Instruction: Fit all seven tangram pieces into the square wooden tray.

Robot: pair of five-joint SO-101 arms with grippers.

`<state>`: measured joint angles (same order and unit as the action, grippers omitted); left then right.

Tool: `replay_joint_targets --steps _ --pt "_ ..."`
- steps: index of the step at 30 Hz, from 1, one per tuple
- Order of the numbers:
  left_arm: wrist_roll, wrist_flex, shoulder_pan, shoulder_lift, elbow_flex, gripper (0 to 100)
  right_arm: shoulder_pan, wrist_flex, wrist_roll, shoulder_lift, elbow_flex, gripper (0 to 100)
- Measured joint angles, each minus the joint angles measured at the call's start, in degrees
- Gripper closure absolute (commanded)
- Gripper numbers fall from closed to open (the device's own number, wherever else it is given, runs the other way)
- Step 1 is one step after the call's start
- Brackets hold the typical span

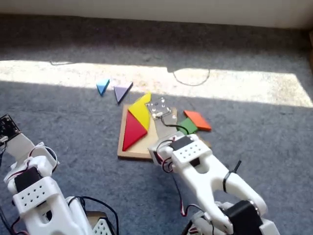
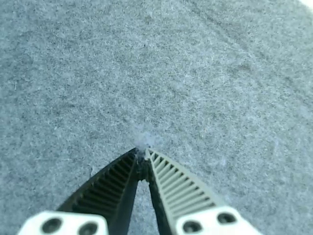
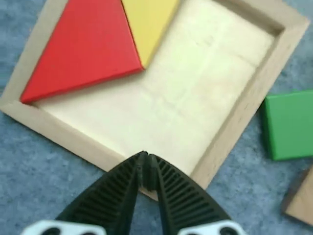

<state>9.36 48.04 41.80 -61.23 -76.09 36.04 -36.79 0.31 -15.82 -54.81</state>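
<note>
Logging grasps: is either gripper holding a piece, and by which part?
Nothing is held. The left gripper is shut over bare carpet; the right gripper is shut and empty above the wooden tray's rim.

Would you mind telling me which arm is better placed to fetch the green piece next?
Right, probably. The right gripper hangs shut over the tray's rim, with the green piece beside it. The left gripper is shut over bare carpet, away from the tray.

Tray [image 3: 244,110]: red triangle [image 3: 83,49] in one corner, yellow piece [image 3: 149,19] touching it
Right gripper [image 3: 146,159]: fingers pressed together, tips over the tray's rim
Green piece [image 3: 288,125]: on carpet [image 3: 49,186], just outside the rim
</note>
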Motion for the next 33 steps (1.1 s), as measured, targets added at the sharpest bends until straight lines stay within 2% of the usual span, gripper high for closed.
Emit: replay_joint_targets --steps 9,19,22,27,33 --pt "0.0 0.0 0.0 0.0 0.0 100 4.4 -0.62 0.0 -8.53 -8.26 99.3" --pt "0.0 0.0 2.02 0.0 0.0 100 4.92 -3.25 0.0 -16.44 -13.71 99.3" --pt "0.0 0.0 2.02 0.0 0.0 100 3.34 -8.18 0.0 -21.01 -12.84 99.3" --pt "0.0 0.0 2.02 0.0 0.0 100 -0.7 -9.05 0.0 -25.76 -3.78 98.9" --pt "0.0 0.0 2.02 0.0 0.0 100 -0.7 4.04 -1.14 -18.81 2.73 98.8"
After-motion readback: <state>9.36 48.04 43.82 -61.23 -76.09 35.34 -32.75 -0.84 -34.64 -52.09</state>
